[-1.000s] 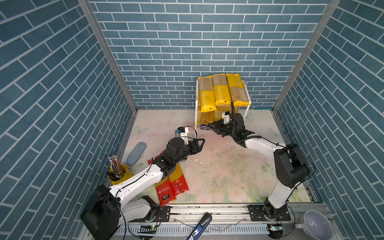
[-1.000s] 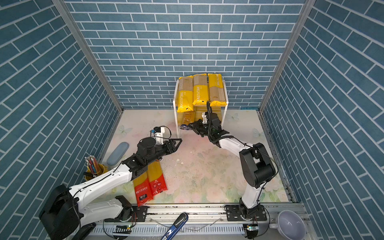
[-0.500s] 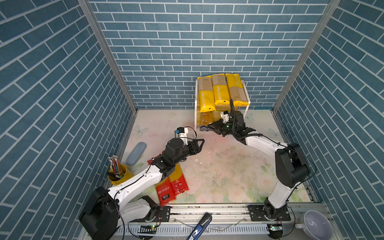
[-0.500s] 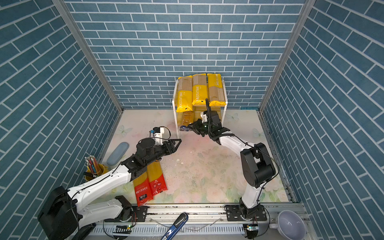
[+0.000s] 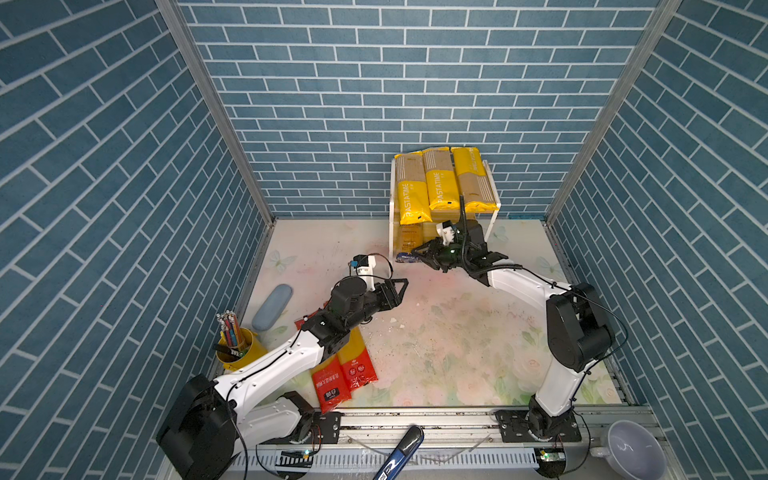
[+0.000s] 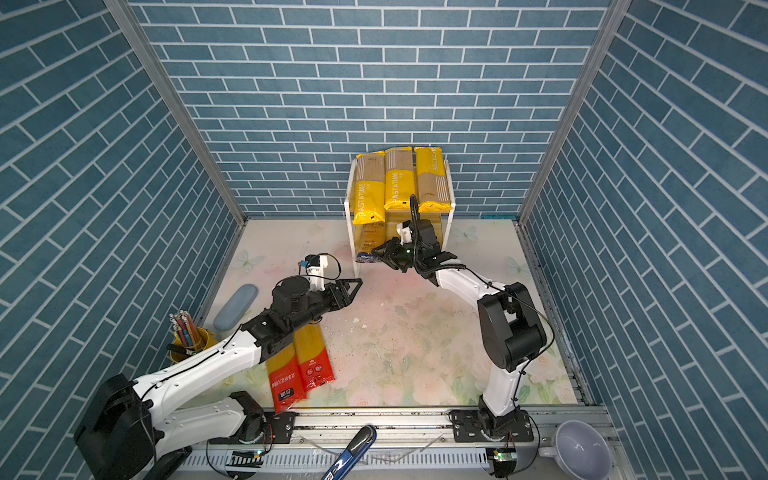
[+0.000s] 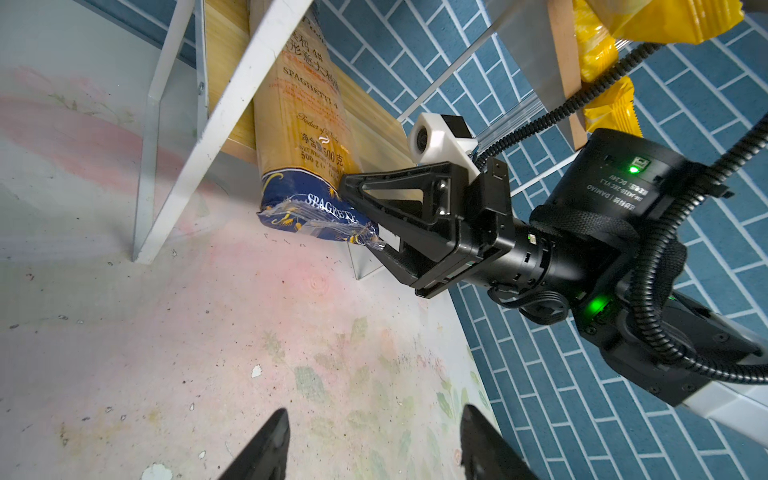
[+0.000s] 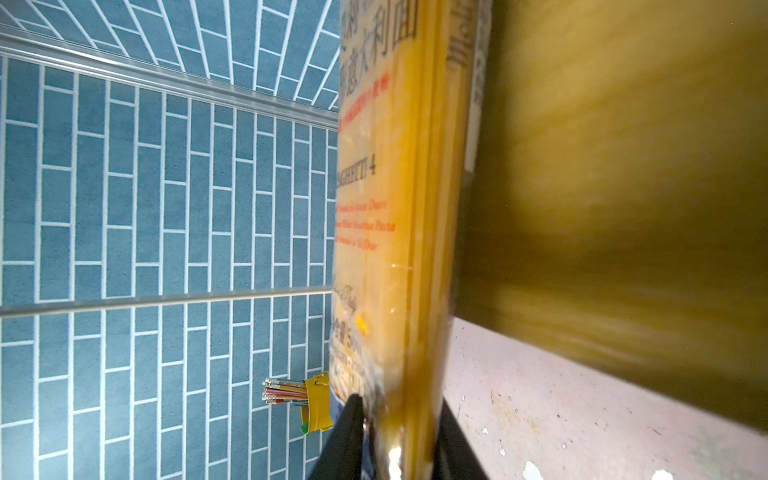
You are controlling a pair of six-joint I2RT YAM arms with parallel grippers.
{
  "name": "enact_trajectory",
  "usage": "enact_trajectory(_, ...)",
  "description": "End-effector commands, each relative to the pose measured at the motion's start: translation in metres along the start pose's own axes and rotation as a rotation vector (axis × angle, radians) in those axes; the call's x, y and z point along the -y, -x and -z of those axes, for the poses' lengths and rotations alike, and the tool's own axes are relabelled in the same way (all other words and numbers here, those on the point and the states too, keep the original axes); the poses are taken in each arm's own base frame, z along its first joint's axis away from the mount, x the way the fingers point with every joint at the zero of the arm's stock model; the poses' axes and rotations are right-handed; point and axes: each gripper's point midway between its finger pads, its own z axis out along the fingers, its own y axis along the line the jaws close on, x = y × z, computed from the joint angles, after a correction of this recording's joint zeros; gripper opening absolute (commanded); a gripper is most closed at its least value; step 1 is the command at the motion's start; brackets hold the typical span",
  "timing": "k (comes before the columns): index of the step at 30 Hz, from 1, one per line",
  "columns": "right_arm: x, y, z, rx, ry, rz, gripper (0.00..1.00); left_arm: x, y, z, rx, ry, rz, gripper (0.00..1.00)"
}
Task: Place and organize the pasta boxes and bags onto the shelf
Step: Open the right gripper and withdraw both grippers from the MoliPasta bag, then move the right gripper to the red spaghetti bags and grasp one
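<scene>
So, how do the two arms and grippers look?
The left arm and right arm have white links and black joints. The right gripper has black triangular hollow fingers, a white camera, a black ribbed cable and green lights. The left gripper looks similar.

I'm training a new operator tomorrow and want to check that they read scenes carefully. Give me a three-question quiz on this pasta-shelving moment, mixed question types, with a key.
1. How many yellow packs lie on the top tier of the shelf?
2. True or false: the left gripper holds a pack.
3. The blue-ended pack lies: A) on the top tier, B) on the lower tier, C) in the left gripper.
Key: 1. Three. 2. False; it is open and empty. 3. B.
</scene>
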Motion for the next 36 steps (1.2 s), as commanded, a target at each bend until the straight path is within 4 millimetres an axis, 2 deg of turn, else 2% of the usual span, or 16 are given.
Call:
enact_trajectory(1,-0.025,-0.005,0.013,-0.006,0.061,0.064,0.34,0.002,0.008,0.006,0.017,0.016,-0.033,0.66)
enact_trajectory(6,-0.023,-0.019,0.028,-0.007,0.068,0.069,0.37,0.001,0.016,0.015,0.032,0.052,-0.053,0.67)
enact_trajectory(10,-0.014,-0.034,0.044,0.006,0.043,0.071,0.38,-0.008,0.014,0.025,0.024,0.101,-0.066,0.68)
enact_trajectory(13,-0.004,-0.050,0.049,-0.004,0.036,0.072,0.38,-0.015,0.013,0.036,0.024,0.144,-0.071,0.68)
enact_trajectory(17,0.014,-0.075,0.057,0.006,-0.019,0.084,0.38,-0.044,-0.001,0.056,0.011,0.259,-0.059,0.68)
enact_trajectory(22,0.022,-0.119,0.065,0.012,-0.171,0.216,0.37,-0.095,-0.024,0.091,-0.038,0.493,-0.048,0.70)
enact_trajectory(25,0.030,-0.145,0.052,-0.055,-0.214,0.244,0.37,-0.122,-0.037,0.111,-0.083,0.633,-0.047,0.70)
enact_trajectory(29,0.036,-0.175,0.022,-0.151,-0.236,0.277,0.38,-0.155,-0.056,0.131,-0.135,0.794,-0.037,0.70)
enact_trajectory(36,0.041,-0.222,-0.036,-0.338,-0.282,0.316,0.39,-0.179,-0.079,0.131,-0.181,0.857,-0.001,0.70)
